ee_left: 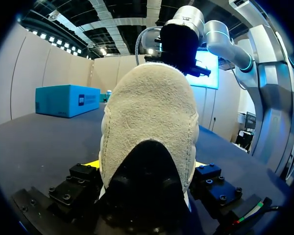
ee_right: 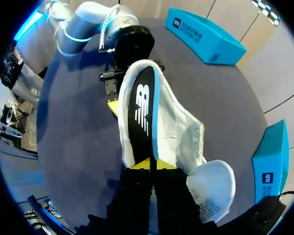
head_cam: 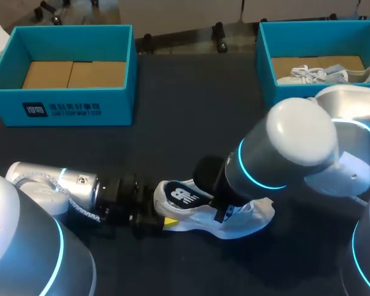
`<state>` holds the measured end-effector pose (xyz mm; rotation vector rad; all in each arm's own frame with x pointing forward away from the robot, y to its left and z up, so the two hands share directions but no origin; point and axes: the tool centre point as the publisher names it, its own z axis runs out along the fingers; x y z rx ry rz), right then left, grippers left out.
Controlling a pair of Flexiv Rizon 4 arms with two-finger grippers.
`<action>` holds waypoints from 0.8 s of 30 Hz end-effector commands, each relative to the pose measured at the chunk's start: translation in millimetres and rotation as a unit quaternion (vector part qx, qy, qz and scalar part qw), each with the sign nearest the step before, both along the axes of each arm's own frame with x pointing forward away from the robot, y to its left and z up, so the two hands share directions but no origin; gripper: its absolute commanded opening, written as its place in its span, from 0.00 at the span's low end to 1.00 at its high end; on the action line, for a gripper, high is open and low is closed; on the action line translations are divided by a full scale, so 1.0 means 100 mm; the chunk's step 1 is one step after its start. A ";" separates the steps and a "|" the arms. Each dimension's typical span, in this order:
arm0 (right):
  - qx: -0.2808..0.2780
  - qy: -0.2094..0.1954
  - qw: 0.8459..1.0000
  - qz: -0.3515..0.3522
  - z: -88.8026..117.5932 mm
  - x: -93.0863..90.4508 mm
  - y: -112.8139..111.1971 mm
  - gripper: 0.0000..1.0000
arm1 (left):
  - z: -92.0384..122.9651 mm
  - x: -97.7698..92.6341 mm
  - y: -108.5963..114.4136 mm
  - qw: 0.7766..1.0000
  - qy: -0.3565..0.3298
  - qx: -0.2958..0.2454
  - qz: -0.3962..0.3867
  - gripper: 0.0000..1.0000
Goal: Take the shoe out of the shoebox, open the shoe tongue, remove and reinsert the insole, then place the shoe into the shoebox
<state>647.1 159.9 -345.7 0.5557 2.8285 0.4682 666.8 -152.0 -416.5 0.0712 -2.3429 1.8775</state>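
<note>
A white shoe point(head_cam: 246, 219) lies on the dark table near the front middle. My left gripper point(head_cam: 157, 221) comes in from the left and is shut on its heel; in the left wrist view the beige heel point(ee_left: 147, 112) fills the gap between the fingers. The black insole point(ee_right: 141, 105) with a white logo and blue edge lies inside the shoe point(ee_right: 179, 129). Above the shoe's middle, my right gripper point(ee_right: 151, 164) is shut on the insole's front end. The white tongue point(ee_right: 213, 183) is folded out beside it.
A teal shoebox point(head_cam: 61, 108) with a brown cardboard floor stands at the back left. A second teal shoebox point(head_cam: 265, 61) at the back right holds another white shoe point(head_cam: 327, 75). Dark table lies between the boxes and the shoe.
</note>
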 end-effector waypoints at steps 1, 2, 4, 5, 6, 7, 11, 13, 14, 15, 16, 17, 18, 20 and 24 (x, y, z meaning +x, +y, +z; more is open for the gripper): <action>0.039 -0.020 0.999 0.013 0.10 -0.01 -0.07 0.00 | 0.00 0.01 0.00 1.000 0.000 0.000 0.000 0.00; 0.036 -0.020 0.999 0.016 0.12 0.00 -0.06 0.00 | 0.00 0.01 0.00 1.000 0.000 0.000 0.000 0.00; 0.038 -0.021 0.999 0.030 0.18 0.03 -0.02 0.00 | 0.00 0.01 0.00 1.000 0.000 0.000 0.000 0.00; 0.036 -0.021 0.999 0.035 0.20 0.03 0.00 0.00 | 0.00 0.01 0.00 1.000 0.000 0.000 0.000 0.00; 0.037 -0.022 0.998 0.043 0.22 0.04 0.01 0.00 | 0.00 0.01 0.00 1.000 0.000 0.000 0.000 0.00; 0.040 -0.021 0.998 0.051 0.23 0.05 0.02 0.00 | 0.00 0.01 0.00 1.000 0.000 0.000 0.000 0.00; 0.021 0.002 0.995 0.100 0.30 0.08 0.12 0.00 | 0.00 0.01 0.00 1.000 0.000 0.000 0.000 0.00; 0.010 0.021 0.994 0.110 0.30 0.10 0.17 0.00 | 0.00 0.01 0.00 1.000 0.000 0.000 0.000 0.00; 0.008 0.023 0.993 0.119 0.29 0.10 0.19 0.00 | 0.00 0.01 0.00 1.000 0.000 0.000 0.000 0.00; 0.006 0.026 0.992 0.121 0.29 0.10 0.20 0.04 | 0.00 0.01 0.00 1.000 0.000 0.000 0.000 0.00; 0.003 0.032 0.992 0.121 0.29 0.10 0.21 0.18 | 0.00 0.01 0.00 1.000 0.000 0.000 0.000 0.00; 0.002 0.031 0.992 0.123 0.29 0.10 0.22 0.27 | 0.00 0.01 0.00 1.000 0.000 0.000 0.000 0.00; 0.002 0.031 0.992 0.122 0.29 0.09 0.22 0.31 | 0.00 0.01 0.00 1.000 0.000 0.000 0.000 0.00; 0.002 0.031 0.992 0.122 0.30 0.08 0.23 0.32 | 0.00 0.01 0.00 1.000 0.000 0.000 0.000 0.00; -0.001 0.032 0.992 0.122 0.33 0.07 0.23 0.38 | 0.00 0.01 0.00 1.000 0.000 0.000 0.000 0.00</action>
